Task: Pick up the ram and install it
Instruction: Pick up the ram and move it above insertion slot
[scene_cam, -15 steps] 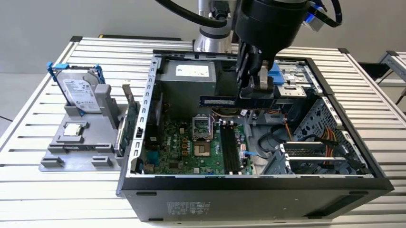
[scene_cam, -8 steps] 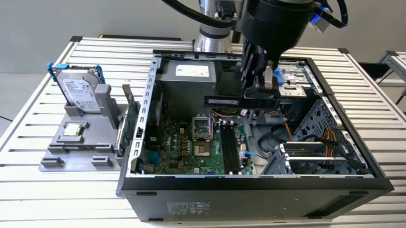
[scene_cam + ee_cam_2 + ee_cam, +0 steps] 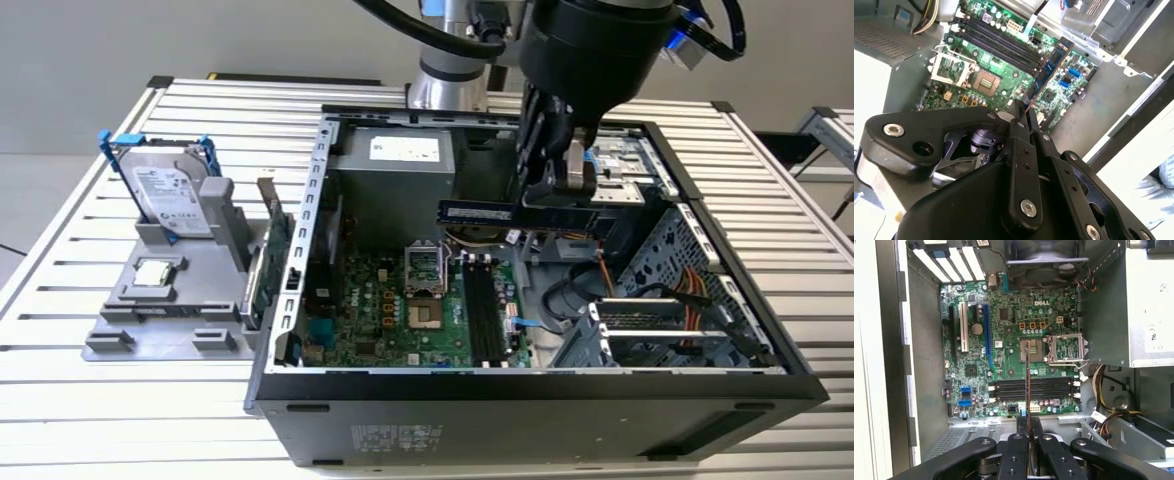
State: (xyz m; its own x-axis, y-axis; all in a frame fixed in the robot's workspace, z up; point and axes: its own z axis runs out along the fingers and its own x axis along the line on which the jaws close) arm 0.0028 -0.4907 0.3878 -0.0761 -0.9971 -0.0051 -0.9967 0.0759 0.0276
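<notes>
Gripper [image 3: 571, 200] pinched ram [image 3: 477, 211] above slots [image 3: 1031, 388], crosswise, unseated; install step; you likely needed it turned parallel first

White lettering marks the motherboard [image 3: 1009, 352]; printed labels sit on the power supply [image 3: 394, 170] and hard drive [image 3: 174, 195].

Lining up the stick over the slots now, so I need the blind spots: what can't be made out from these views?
- Exterior view: the gripper covers part of the middle of the ram; its height above the memory slots is unclear.
- First wrist view: the ram is edge-on, so its chips and notch are hidden.
- Second wrist view: the gripper's body hides part of the motherboard.
- Slot latches: too small to tell open or closed.
</notes>
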